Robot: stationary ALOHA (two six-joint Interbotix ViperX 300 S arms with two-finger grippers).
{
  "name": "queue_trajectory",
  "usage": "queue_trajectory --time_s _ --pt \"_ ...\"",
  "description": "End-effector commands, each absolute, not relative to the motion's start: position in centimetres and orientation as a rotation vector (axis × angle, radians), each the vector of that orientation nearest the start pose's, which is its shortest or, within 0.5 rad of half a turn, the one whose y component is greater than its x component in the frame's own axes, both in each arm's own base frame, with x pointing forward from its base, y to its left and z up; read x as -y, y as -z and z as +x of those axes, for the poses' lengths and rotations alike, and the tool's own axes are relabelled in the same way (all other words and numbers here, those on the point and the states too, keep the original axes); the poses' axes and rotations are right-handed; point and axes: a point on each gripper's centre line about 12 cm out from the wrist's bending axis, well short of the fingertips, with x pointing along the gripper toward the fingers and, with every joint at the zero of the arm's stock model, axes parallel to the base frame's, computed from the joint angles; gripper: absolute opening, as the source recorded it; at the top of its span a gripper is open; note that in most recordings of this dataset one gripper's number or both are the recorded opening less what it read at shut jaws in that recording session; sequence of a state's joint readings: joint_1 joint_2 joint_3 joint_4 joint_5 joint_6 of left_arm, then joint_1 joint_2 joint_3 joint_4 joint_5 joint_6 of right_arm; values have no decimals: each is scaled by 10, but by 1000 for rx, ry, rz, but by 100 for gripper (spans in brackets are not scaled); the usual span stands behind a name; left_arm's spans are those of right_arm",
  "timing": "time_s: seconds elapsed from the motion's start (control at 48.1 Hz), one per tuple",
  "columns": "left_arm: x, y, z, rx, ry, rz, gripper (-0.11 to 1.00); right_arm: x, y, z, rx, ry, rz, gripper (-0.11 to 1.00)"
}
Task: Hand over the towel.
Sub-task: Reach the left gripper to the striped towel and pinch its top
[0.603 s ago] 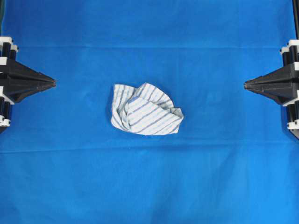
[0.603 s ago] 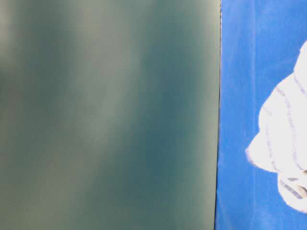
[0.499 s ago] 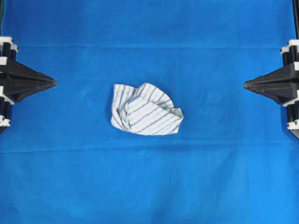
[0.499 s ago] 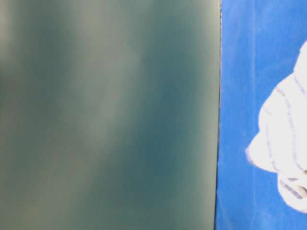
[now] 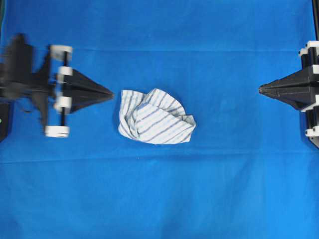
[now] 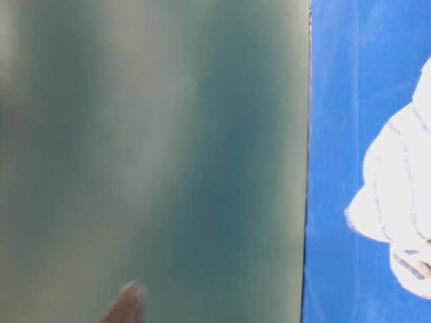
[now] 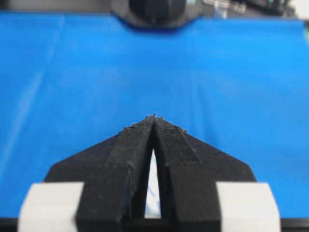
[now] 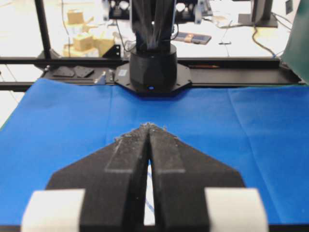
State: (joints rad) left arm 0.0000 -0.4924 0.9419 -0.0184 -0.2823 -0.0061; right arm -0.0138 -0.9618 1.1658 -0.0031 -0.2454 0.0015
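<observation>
From overhead I see my left pincer (image 5: 110,93) stretched out level over the tabletop, its black fingers drawn together into a single point aimed to the right. That point sits just beside the left edge of the towel (image 5: 155,117), and I cannot tell whether it touches the fabric. The arm behind it is smeared with blur, its white knobs showing above and below the wrist. Through the left wrist camera the pincer (image 7: 154,116) has its jaws pressed together at the tips, with a sliver of white fabric showing through the slit lower down between them, and it holds nothing.

The towel lies crumpled in the middle of the blue cloth (image 5: 159,199) that covers the tabletop, a white heap with thin blue-grey stripes, one fold raised at its centre. From table level I get only its edge (image 6: 397,202) at the right of the frame.

On the right my other pincer (image 5: 261,90) lies level too, pinched to a point facing left, well apart from the towel. Its wrist view shows the jaws (image 8: 148,125) closed tip to tip, with nothing held.
</observation>
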Motion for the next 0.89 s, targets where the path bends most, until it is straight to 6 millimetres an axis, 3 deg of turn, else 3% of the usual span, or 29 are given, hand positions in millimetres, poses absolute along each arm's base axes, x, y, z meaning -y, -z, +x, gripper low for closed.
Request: queue_trajectory --time_s 0.0,0.062,0.104,0.333,0.416,0.644,0.873 --pt "-2 -271 318 -205 -11 -28 1 3 -301 203 63 13 1 0" --pt "-2 -264 331 -274 -12 -31 3 3 -301 203 63 13 1 0" --pt "-2 -260 338 -305 -13 -39 11 3 -301 203 61 13 1 0" --pt "0 -223 378 -469 -16 -57 76 3 -294 207 34 13 0 0" --pt "-1 -198 390 -538 -20 -58 91 3 -292 208 25 13 1 0" --pt "-1 -146 414 -669 -23 -55 94 3 -290 209 15 13 -2 0" --pt "-2 -135 422 -739 -18 -38 93 3 -287 211 0 13 -3 0"
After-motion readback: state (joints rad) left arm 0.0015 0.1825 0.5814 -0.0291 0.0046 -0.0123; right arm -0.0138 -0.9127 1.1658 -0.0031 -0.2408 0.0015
